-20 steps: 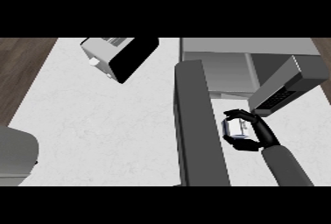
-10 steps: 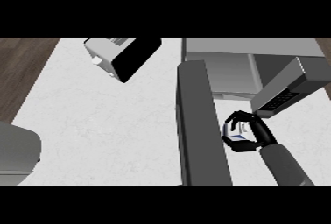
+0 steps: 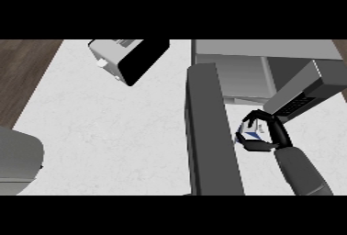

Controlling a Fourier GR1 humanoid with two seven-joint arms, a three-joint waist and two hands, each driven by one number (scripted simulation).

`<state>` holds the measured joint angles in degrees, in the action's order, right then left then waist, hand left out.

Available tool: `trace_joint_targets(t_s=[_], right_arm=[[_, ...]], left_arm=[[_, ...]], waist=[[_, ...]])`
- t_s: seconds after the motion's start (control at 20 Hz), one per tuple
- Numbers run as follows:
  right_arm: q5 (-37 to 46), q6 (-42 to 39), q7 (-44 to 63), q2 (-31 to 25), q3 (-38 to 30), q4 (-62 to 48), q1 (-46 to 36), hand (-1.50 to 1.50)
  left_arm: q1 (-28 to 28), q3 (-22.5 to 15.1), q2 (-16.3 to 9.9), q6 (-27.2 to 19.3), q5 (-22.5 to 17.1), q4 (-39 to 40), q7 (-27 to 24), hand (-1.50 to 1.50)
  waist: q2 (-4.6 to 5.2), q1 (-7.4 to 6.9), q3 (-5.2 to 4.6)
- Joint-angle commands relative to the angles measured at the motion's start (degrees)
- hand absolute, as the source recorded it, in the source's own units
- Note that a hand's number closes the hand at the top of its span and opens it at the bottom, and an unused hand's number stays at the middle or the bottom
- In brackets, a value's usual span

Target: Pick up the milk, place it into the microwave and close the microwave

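A small boxy milk carton [image 3: 253, 134], white with a blue corner, is being held over the speckled white counter [image 3: 115, 137] by the right hand [image 3: 267, 133], black fingers curled round it, just before the grey microwave [image 3: 251, 75], beside its open dark door [image 3: 211, 133]

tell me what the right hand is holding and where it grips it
The right hand holds the milk, fingers and thumb curled round its sides; only part of the carton shows.
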<state>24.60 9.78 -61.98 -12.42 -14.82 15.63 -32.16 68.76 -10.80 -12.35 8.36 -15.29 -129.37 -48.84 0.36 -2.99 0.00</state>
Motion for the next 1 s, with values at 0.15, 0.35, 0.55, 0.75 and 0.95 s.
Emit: trace_joint_targets(t_s=[0.15, 0.35, 0.55, 0.75, 0.95], right_arm=[[0.29, -6.42, -7.21, 1.46, 1.83, 0.72, -0.67, 1.5], [-0.66, -8.84, -5.57, 2.23, 2.5, 3.4, -1.67, 1.5], [-1.09, -4.72, -0.7, 4.54, 3.13, 9.12, -3.36, 1.5], [-0.96, -1.25, 7.63, 4.48, 3.46, 14.44, -4.13, 1.5], [-0.42, 0.26, 14.78, 6.25, 4.22, 15.67, -7.63, 1.5]], left_arm=[[-0.78, 2.28, -0.14, 1.08, -1.69, 2.36, -0.24, -1.5], [1.97, 3.35, 0.03, 1.54, -2.44, 0.21, -0.99, -1.5], [-1.48, 5.33, -0.48, 1.09, -5.62, 0.73, 3.4, -1.5], [1.95, 5.73, -0.82, 3.9, -6.05, 1.71, 1.64, -1.5], [-1.59, 6.28, 0.52, 3.22, -2.9, 5.08, 0.62, -1.5]], waist=[[-0.15, 1.42, 0.1], [-0.4, 1.79, 0.06], [-0.38, 2.52, 0.02], [-0.56, 2.49, -0.01], [-0.47, 2.32, 0.0]])
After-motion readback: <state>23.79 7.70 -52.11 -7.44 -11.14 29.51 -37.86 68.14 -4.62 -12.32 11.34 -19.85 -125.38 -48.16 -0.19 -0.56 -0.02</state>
